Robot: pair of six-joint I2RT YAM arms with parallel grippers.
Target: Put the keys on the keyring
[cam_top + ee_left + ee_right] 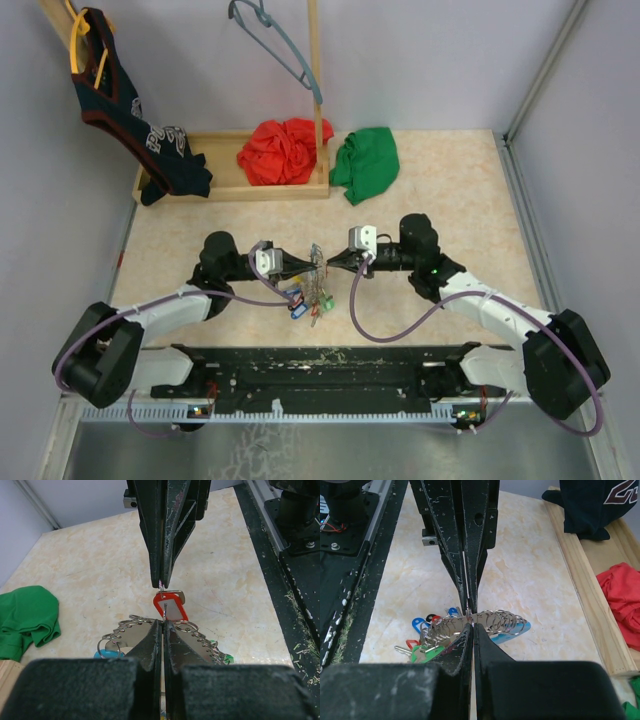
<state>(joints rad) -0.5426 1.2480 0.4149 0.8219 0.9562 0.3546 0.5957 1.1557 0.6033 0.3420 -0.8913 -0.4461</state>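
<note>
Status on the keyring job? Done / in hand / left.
Done: a row of small split rings already sits on the keyring, with tagged keys hanging off it. In hand: left gripper shut on the keyring, right gripper shut on the thin ring of a red tag. Left: seating that one; can't tell whether it's threaded yet.

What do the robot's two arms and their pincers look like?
The left arm and right arm have white links between bulky black joints, each trailed by a looping purple-grey cable. A small green light glows on the right one. The left gripper and right gripper have slim, black, scuffed tapering fingers.
</note>
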